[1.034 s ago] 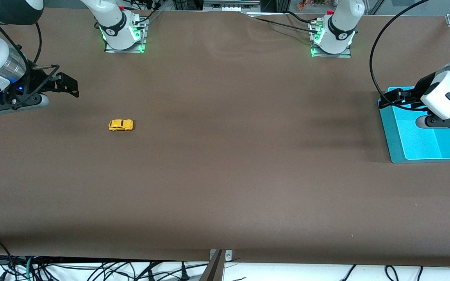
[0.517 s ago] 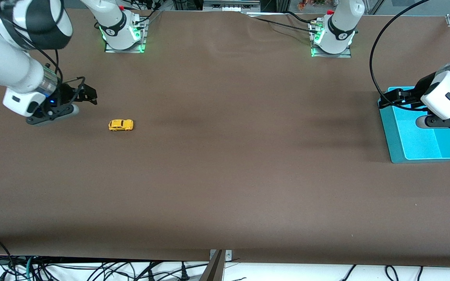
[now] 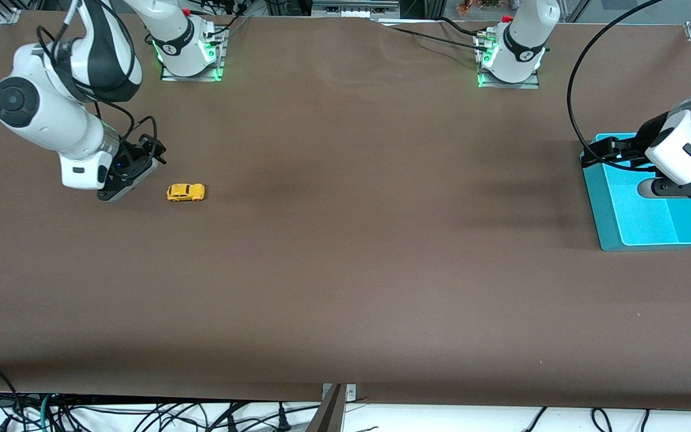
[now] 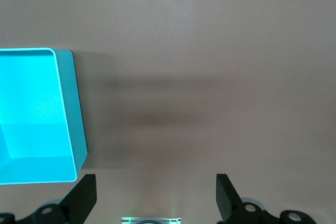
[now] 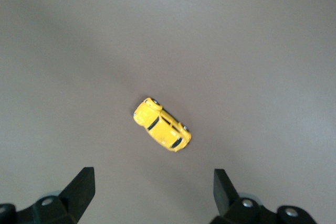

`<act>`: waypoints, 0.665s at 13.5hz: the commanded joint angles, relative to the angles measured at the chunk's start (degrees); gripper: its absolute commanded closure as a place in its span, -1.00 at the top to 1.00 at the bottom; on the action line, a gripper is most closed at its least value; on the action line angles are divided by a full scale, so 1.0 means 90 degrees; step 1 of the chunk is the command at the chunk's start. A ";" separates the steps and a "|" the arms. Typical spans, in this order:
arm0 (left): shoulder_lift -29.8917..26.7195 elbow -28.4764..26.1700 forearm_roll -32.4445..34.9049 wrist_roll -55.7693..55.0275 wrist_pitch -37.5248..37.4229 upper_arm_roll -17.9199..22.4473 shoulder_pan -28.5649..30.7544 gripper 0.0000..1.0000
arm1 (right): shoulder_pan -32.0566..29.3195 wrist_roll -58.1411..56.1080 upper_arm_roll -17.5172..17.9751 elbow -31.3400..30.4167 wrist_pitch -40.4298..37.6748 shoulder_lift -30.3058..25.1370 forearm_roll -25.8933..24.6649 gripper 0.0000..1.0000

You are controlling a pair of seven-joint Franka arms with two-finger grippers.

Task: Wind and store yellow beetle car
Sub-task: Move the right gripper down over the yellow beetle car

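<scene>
Yellow beetle car (image 3: 186, 192) on bench (image 3: 345, 270), untouched. Right gripper (image 3: 156, 150) beside it, fingers open. Left gripper (image 3: 598, 150) waits over blue bin (image 3: 606, 222), fingers open.

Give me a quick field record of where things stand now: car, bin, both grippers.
car: yellow beetle car on its wheels on the table, toward the right arm's end, not held
bin: turquoise bin at the left arm's end, nothing seen in it
right gripper: right gripper open, up over the table beside the car, not touching it
left gripper: left gripper open, over the bin's edge, waiting
stage: car not yet grasped
</scene>
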 commanded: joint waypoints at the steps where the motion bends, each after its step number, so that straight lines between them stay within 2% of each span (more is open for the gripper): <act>1: 0.0069 0.0172 0.0115 0.0125 -0.0071 -0.0004 0.0007 1.00 | -0.0009 -0.1583 -0.0004 -0.0502 0.0930 0.0264 0.0066 1.00; 5: 0.0069 0.0172 0.0115 0.0135 -0.0071 -0.0004 0.0007 1.00 | -0.0009 -0.2866 -0.0004 -0.0950 0.2012 0.0734 0.0057 1.00; 9: 0.0069 0.0172 0.0105 0.0135 -0.0071 -0.0004 0.0007 1.00 | -0.0019 -0.3308 -0.0004 -0.1634 0.3235 0.1008 0.0047 1.00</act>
